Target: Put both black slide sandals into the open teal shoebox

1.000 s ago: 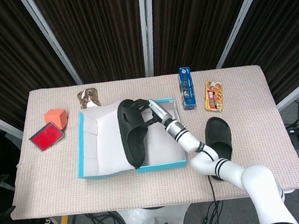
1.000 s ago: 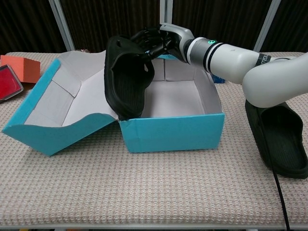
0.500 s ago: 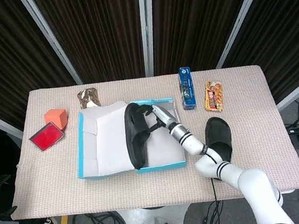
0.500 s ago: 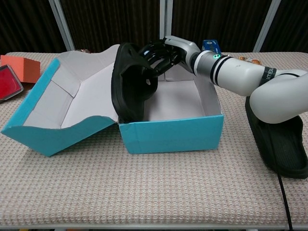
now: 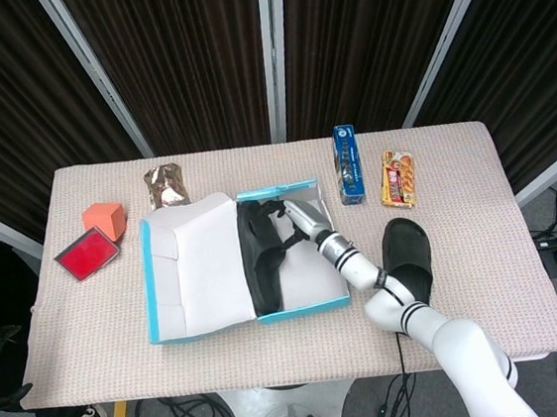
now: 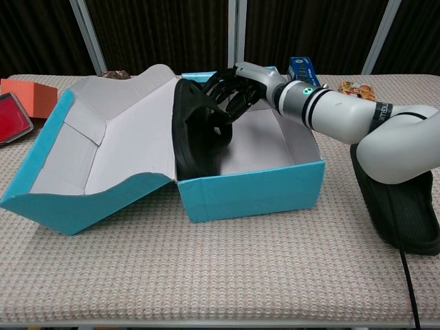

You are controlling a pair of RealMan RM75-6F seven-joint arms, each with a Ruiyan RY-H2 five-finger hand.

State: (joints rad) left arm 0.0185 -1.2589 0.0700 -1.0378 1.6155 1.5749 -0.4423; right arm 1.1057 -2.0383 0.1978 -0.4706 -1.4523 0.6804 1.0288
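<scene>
Black sandal (image 6: 196,130) stands on edge inside our teal shoebox (image 6: 251,189), gripped by our right robot hand (image 6: 230,89); no label is legible.

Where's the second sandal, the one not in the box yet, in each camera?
Head view: loose sandal lies on the table, right of the teal shoebox.
Chest view: loose sandal at the far right edge, under the right arm.
Shared landmark: the shoebox.
</scene>
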